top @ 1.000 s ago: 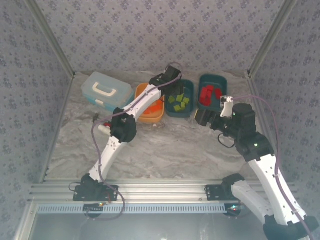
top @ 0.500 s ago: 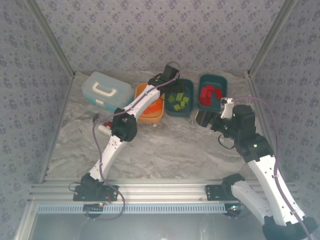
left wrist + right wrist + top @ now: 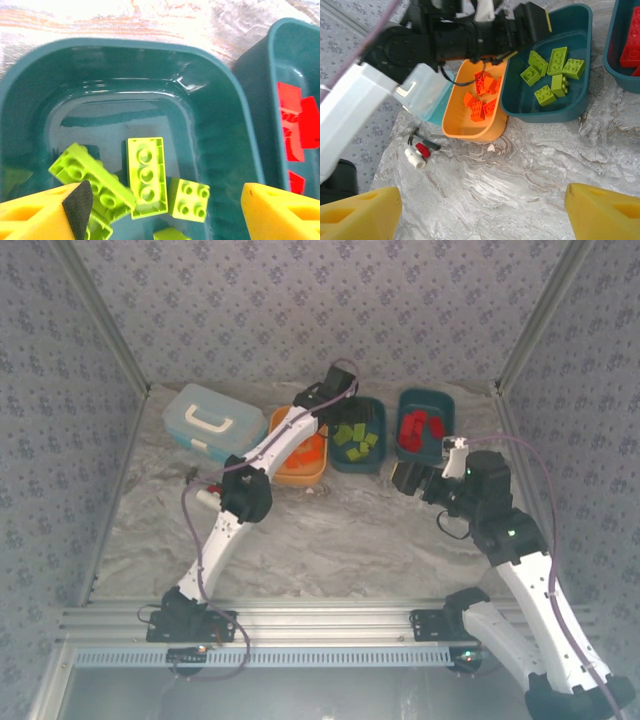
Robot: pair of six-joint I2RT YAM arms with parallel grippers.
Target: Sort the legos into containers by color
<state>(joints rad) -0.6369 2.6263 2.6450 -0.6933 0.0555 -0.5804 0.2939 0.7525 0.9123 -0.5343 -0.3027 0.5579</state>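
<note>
Grey patterned walls (image 3: 300,310) stand around a table (image 3: 330,540) with a marble look. At the far left lies the light blue case (image 3: 208,422), and in front of it, nearer to my bases, a small white and red part (image 3: 416,154). Just right of the case is the orange bin (image 3: 465,134), and the orange legos (image 3: 482,95) are inside it. Just beside it comes the middle teal bin (image 3: 215,125), which holds the lime green legos (image 3: 146,175). My left gripper (image 3: 165,205) hangs above this bin; its jaws are spread wide and nothing is between them. Next is the right teal bin (image 3: 272,65) with the red legos (image 3: 292,120). My right gripper (image 3: 482,205) hovers over bare table in front of the bins, its jaws also released and empty.
</note>
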